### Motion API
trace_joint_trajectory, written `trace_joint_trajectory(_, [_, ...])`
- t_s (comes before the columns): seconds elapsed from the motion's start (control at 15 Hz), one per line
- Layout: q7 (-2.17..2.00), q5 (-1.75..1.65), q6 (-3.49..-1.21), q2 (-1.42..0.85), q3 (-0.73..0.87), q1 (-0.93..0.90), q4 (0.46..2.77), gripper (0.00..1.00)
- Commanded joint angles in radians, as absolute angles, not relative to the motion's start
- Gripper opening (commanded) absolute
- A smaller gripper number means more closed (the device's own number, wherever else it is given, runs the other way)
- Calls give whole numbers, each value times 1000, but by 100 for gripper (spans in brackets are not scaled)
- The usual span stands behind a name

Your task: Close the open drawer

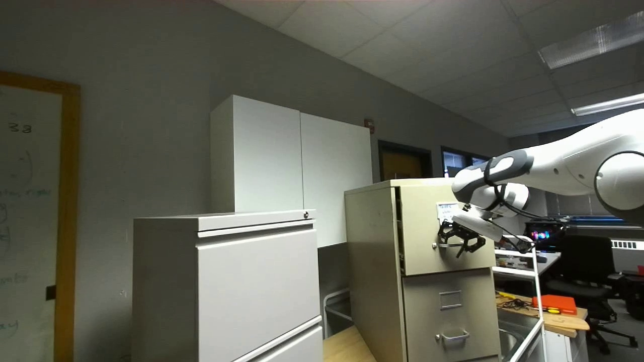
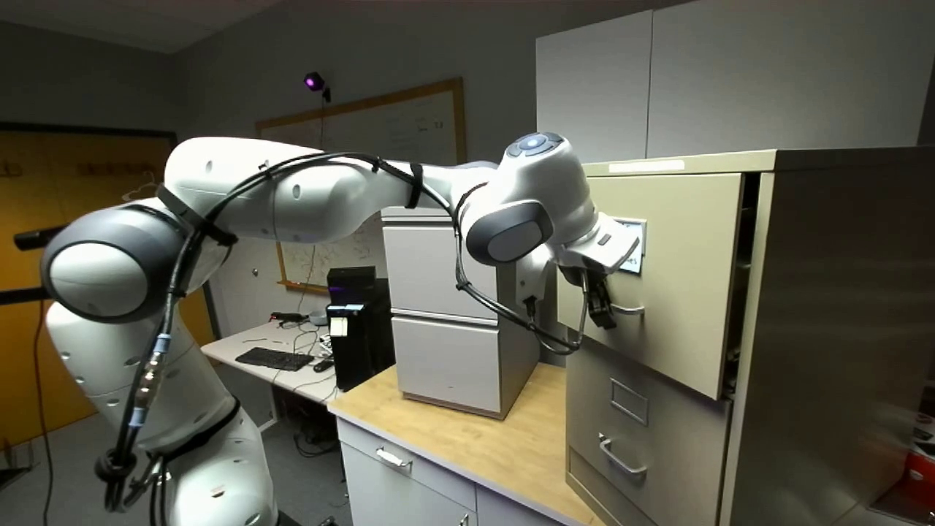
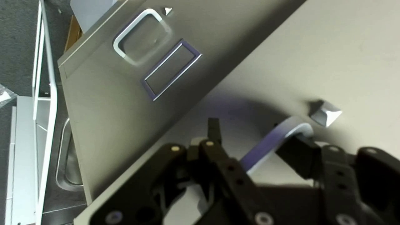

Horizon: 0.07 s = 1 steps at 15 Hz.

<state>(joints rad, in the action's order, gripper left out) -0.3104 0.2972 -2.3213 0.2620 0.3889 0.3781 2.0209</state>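
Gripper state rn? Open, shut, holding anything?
Gripper: open, jaws apart at the handle of the top drawer; no grip visible, contact can't be told.

The arm (image 2: pixel 248 215) is bent sharply at the elbow (image 2: pixel 98 267), and in an exterior view its forearm (image 2: pixel 329 201) is stretched out nearly level toward the wrist (image 2: pixel 548 183). The wrist is turned down, and beneath it the end effector (image 3: pixel 253 137) is pointed obliquely downward, as can be seen in both exterior views. In the wrist view its two fingers (image 3: pixel 298 154) are spread apart, a clear gap being seen between them.
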Motion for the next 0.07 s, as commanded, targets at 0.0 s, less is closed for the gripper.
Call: trace_joint_trajectory(0.0, [-309,299,-2317,259,389,379,2016,50])
